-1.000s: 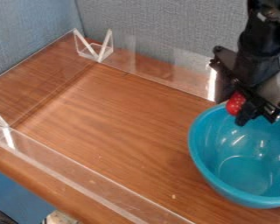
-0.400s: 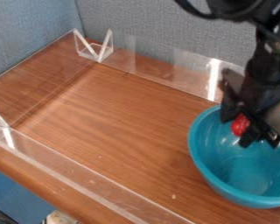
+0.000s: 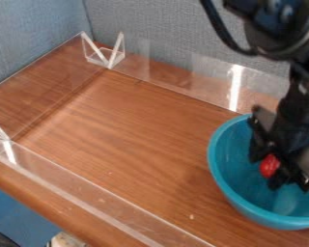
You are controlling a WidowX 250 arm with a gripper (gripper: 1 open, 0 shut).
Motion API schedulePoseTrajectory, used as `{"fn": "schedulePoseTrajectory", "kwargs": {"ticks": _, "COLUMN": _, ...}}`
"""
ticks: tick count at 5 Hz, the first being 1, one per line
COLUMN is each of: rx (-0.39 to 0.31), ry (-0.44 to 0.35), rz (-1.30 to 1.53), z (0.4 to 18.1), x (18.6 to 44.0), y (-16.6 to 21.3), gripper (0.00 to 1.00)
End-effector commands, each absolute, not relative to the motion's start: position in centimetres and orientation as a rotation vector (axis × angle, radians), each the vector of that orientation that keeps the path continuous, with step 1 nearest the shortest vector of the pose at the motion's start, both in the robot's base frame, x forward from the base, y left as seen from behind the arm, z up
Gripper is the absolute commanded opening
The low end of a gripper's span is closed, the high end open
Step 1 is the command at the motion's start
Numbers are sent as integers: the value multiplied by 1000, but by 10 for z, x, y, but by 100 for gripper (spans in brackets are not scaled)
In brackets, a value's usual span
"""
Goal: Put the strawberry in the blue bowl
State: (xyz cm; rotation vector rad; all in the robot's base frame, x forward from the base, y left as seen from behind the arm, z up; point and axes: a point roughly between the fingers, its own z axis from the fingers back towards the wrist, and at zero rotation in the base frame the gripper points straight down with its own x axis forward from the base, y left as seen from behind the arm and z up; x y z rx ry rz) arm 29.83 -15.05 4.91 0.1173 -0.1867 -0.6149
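The large teal-blue bowl (image 3: 235, 183) sits at the right front of the wooden table. My gripper (image 3: 272, 169) points down into the bowl, its black fingers shut on the small red strawberry (image 3: 268, 168). The strawberry hangs inside the bowl, low over its bottom; whether it touches the bottom I cannot tell. The arm rises out of the frame at the top right and hides part of the bowl's far rim.
A low clear plastic wall (image 3: 144, 64) runs around the wooden tabletop (image 3: 105, 125), with clear brackets at the back corner (image 3: 103, 50) and the left edge (image 3: 3, 145). A grey-blue partition stands behind.
The gripper has come down and toward the lower right with the strawberry, from above the bowl's far rim to deep inside it. The bowl has stayed put.
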Motion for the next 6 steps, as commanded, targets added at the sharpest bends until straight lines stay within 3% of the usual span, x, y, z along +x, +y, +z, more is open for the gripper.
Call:
{"fn": "schedulePoseTrajectory", "kwargs": {"ticks": 1, "rx": 98, "ry": -219, "rz": -626, "z": 56, "x": 298, "y": -158, "gripper": 0}}
{"fn": "schedulePoseTrajectory", "kwargs": {"ticks": 5, "rx": 113, "ry": -195, "rz": -627, "z": 58, "x": 297, "y": -155, "gripper": 0}}
{"fn": "schedulePoseTrajectory", "kwargs": {"ticks": 6, "rx": 116, "ry": -191, "rz": -627, "z": 59, "x": 297, "y": -155, "gripper": 100}}
